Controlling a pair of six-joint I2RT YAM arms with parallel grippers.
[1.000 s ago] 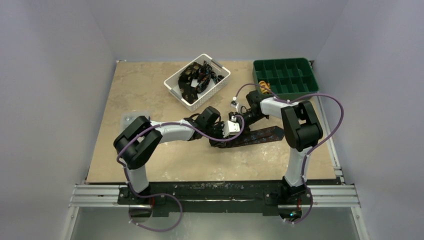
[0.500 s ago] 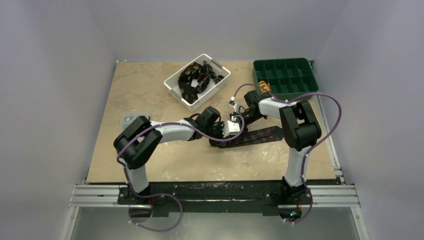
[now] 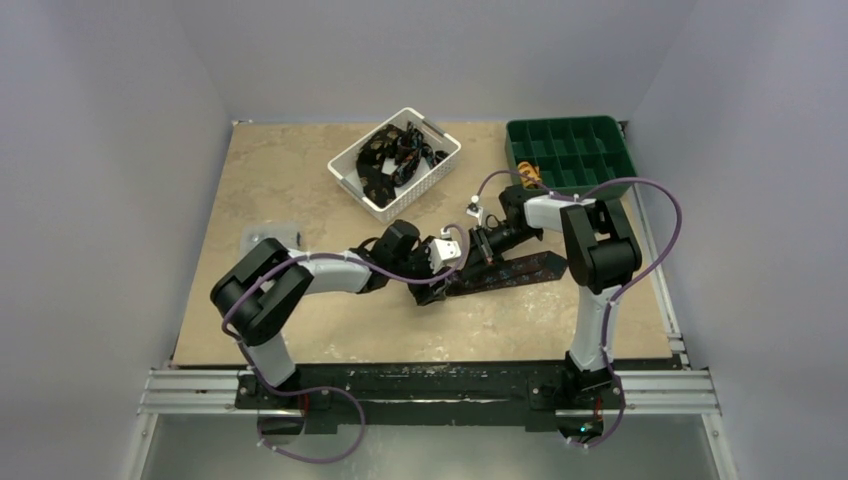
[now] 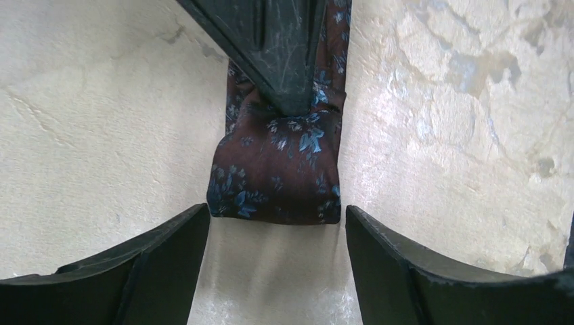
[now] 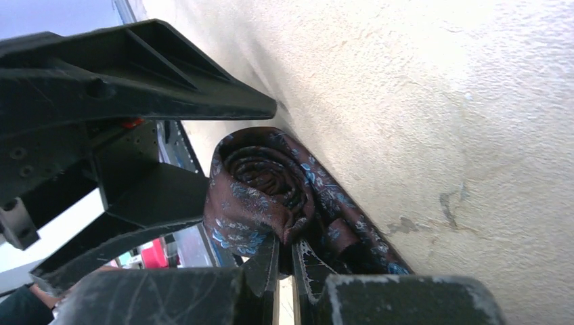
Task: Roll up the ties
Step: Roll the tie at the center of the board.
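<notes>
The right gripper (image 5: 284,249) pinches the rolled dark-brown, blue-flowered fabric tie (image 4: 277,179) on the beige surface (image 4: 95,108); the left gripper (image 4: 276,215) sits spread beside it.

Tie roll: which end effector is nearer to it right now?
Right. The right end effector is shut on fabric at the tie roll itself. The left end effector is open, straddling the roll's edge without gripping it.

White-and-black arms (image 3: 335,268) carry purple cables (image 3: 679,218); the right claw (image 5: 285,256) is scratched black.
</notes>
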